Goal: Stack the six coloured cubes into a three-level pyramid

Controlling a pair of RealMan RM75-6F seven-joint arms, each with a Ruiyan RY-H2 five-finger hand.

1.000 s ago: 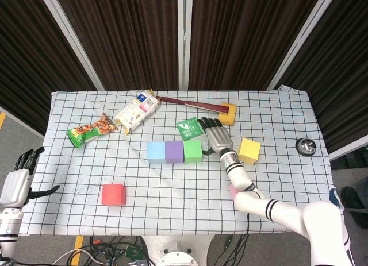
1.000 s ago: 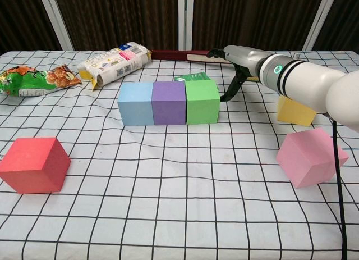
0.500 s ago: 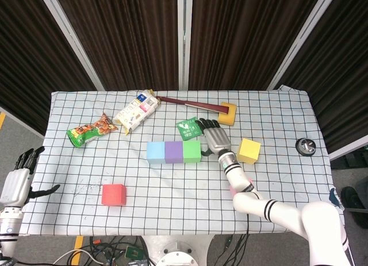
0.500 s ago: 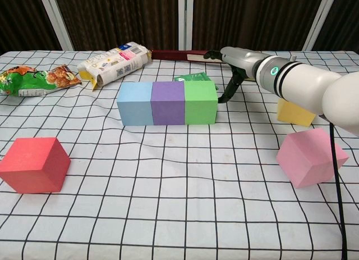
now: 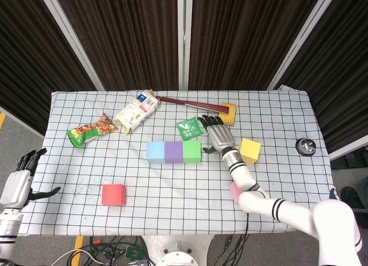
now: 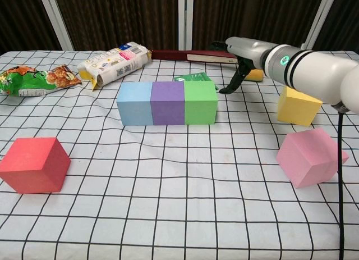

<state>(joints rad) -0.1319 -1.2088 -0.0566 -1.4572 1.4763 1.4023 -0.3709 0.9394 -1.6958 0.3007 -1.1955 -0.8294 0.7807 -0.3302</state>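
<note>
Blue (image 5: 156,151), purple (image 5: 173,151) and green (image 5: 191,151) cubes stand touching in a row at mid-table; the chest view shows the same blue (image 6: 134,103), purple (image 6: 168,103) and green (image 6: 201,101) cubes. My right hand (image 5: 218,138) hovers just right of the green cube, fingers spread, holding nothing; in the chest view this right hand (image 6: 242,55) points its fingers left. A yellow cube (image 5: 249,150) lies to its right. The pink cube (image 6: 307,156) sits near the front right, the red cube (image 5: 114,194) at the front left. My left hand (image 5: 17,185) hangs open off the table's left edge.
A white carton (image 5: 135,112), an orange-green snack bag (image 5: 90,130) and a green packet (image 5: 189,128) lie behind the row. A dark-handled tool with a yellow end (image 5: 229,112) lies at the back. A small black round object (image 5: 305,146) sits by the right edge.
My right hand has risen a little beside the green cube. The green cube now sits flush in the row. The left hand has barely moved.
</note>
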